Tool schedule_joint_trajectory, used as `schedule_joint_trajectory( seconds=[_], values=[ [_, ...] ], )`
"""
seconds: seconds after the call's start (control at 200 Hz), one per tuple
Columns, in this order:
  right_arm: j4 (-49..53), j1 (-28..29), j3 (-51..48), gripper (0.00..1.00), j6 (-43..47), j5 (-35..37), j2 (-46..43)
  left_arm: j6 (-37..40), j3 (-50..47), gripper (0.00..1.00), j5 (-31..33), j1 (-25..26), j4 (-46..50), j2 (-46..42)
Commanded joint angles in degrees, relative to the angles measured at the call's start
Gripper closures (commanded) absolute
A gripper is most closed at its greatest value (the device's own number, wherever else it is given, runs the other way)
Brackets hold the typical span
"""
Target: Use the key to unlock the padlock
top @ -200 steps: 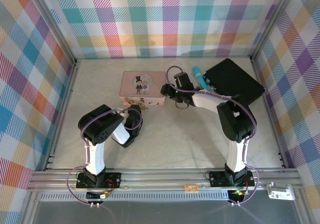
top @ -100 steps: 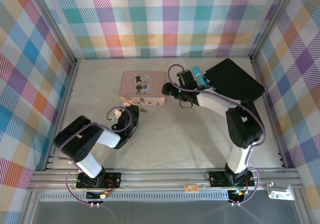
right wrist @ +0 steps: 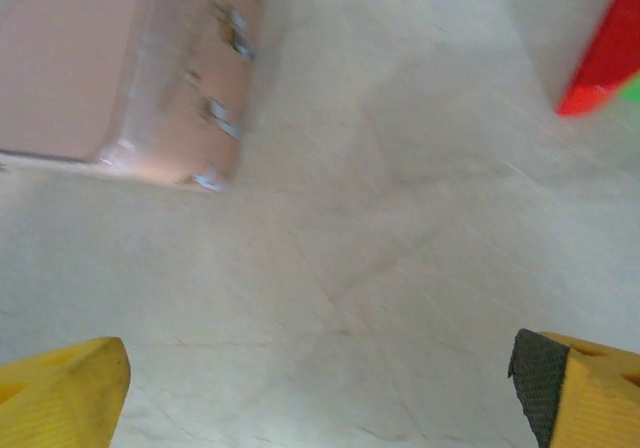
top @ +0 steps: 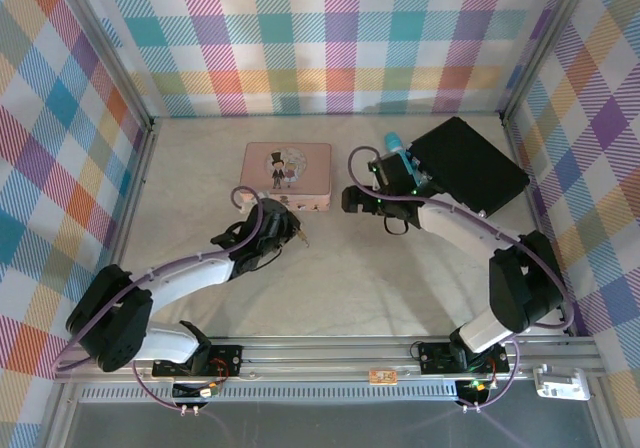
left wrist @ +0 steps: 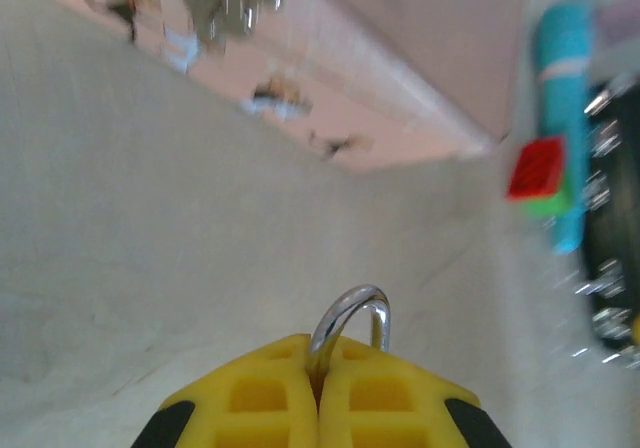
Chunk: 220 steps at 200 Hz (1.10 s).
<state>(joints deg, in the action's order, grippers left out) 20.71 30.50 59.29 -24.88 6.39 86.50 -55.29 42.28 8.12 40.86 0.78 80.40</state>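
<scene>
My left gripper (left wrist: 318,353) is shut on the padlock (left wrist: 352,311). Just its silver shackle sticks out past the yellow fingertips; the brass body is hidden between them. From above, the left gripper (top: 287,227) hovers just in front of the pink tin (top: 287,173), with the thin shackle (top: 300,235) poking out at its tip. My right gripper (top: 350,200) sits off the tin's right front corner. In its wrist view the right gripper (right wrist: 320,388) is open over bare table with nothing between its fingers. The key is hidden from me.
A teal cylinder (top: 393,148) lies beside a black box (top: 470,163) at the back right. A red piece (left wrist: 537,166) rests on a green piece (left wrist: 548,206) next to the cylinder. The pink tin's corner (right wrist: 150,118) is close to the right gripper.
The left arm has stretched out low, carrying its gripper right toward the tin's front. The right gripper has shifted slightly right and nearer.
</scene>
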Motion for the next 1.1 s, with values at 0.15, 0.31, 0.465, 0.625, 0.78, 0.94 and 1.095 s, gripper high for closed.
schedule_joint_trajectory(
  seconds=[0.15, 0.31, 0.465, 0.625, 0.78, 0.94, 1.095],
  values=[
    [1.31, -2.19, -5.39, 0.00, -0.13, 5.32, -8.85, 9.04, 8.41, 1.00, -4.33, 4.37, 8.84, 11.26],
    [1.40, -3.33, -7.34, 0.00, 3.45, 8.05, -11.30, 9.82, 11.88, 0.98, -5.04, 5.16, 9.86, 16.55],
    [-3.32, -6.86, -10.88, 0.01, 7.57, 10.06, -12.70, 10.02, 12.74, 0.63, -5.24, 5.26, 9.11, 18.73],
    [-9.26, -14.58, -13.81, 0.01, 10.16, 11.22, -12.67, 9.45, 12.80, 0.40, -1.00, 5.29, 10.93, 15.01],
    [-18.86, -20.82, -18.18, 0.01, 12.64, 13.90, -10.88, 11.73, 10.98, 0.16, 7.76, 5.32, 13.03, 7.17],
    [-32.16, -23.64, -22.62, 0.01, 18.38, 12.59, -6.23, 19.46, 12.34, 0.04, 20.89, 4.38, 19.55, 0.34],
    [-54.26, -24.23, -29.75, 0.01, 24.08, 11.10, -2.56, 27.25, 14.28, 0.00, 30.68, -1.02, 25.68, -3.48]
  ],
)
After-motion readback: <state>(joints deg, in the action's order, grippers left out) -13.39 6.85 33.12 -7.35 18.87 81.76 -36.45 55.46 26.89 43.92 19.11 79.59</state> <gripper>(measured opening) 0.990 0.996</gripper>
